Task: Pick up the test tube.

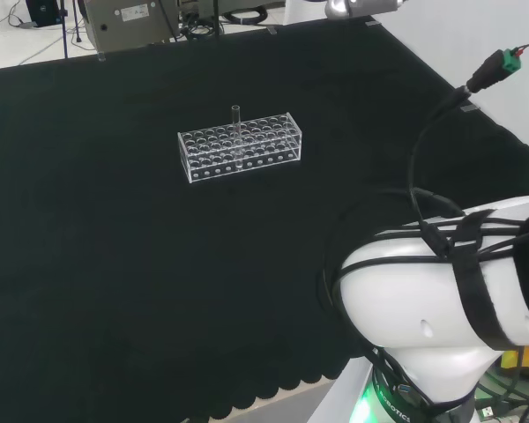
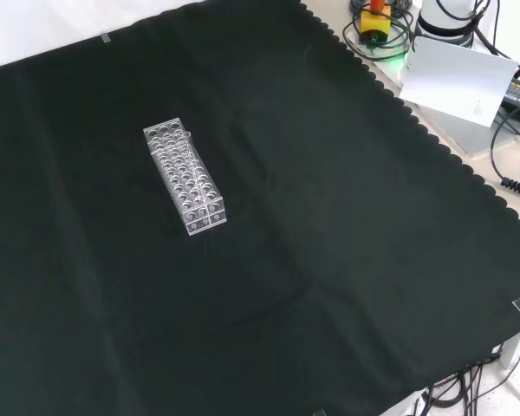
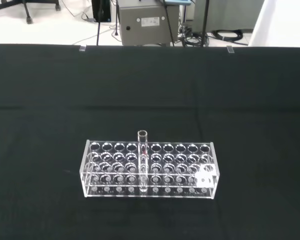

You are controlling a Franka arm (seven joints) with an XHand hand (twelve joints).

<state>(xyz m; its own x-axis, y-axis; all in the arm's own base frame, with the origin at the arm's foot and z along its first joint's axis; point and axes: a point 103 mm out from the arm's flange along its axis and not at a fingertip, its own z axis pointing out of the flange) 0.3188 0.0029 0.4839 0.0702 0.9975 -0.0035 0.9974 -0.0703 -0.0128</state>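
Hand posture cannot be told, but the hand is not holding the tube. One clear test tube [image 3: 142,159] is seen upright in a transparent rack [image 3: 149,169], centre-lower in the wrist view and upper-centre in the head view. The approach step seems pending; a descent onto the protruding tube top would be needed. Black worktop [image 1: 115,264] cloth lies around; nothing blocks the way.

— What is around the table [image 1: 115,291]?

— A black cloth [image 2: 329,260] covers it, with a wavy edge. Past the far edge in the wrist view the floor [image 3: 45,25] is pale and bright.

— Is anything standing on that floor?

— A grey metal box [image 3: 147,22] stands there, with black cables [image 3: 230,35] lying beside it. Chair legs on wheels [image 3: 25,6] are in the corner.
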